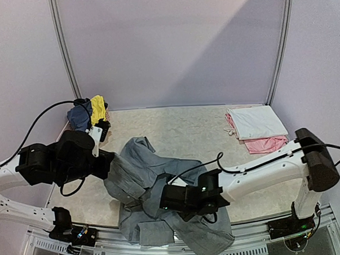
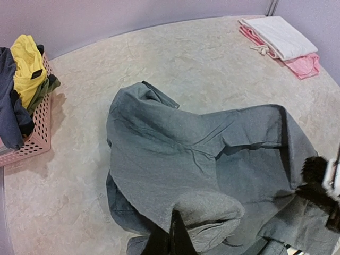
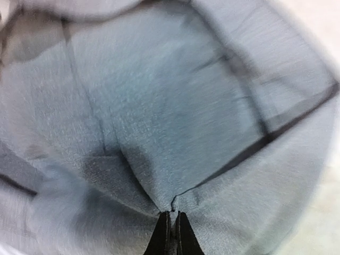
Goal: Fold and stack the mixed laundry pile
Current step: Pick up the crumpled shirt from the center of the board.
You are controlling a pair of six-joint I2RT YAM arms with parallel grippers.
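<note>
Garment: a grey garment lies rumpled on the tabletop, at the near edge between the arms.
Left pincer: clamped on a bunched fold, likely as an anchor.
Right pincer: closed tight on a pinch of the same cloth, probably to pull it flat.
Stack: white piece on pink piece, far right, out of the way.
Basket: far left, holding yellow garment and navy top.

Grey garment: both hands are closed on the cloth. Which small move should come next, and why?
The left hand and the right hand each pinch the grey garment, which lies crumpled. So probably lift both a little and draw them apart, to spread the cloth before folding.
</note>
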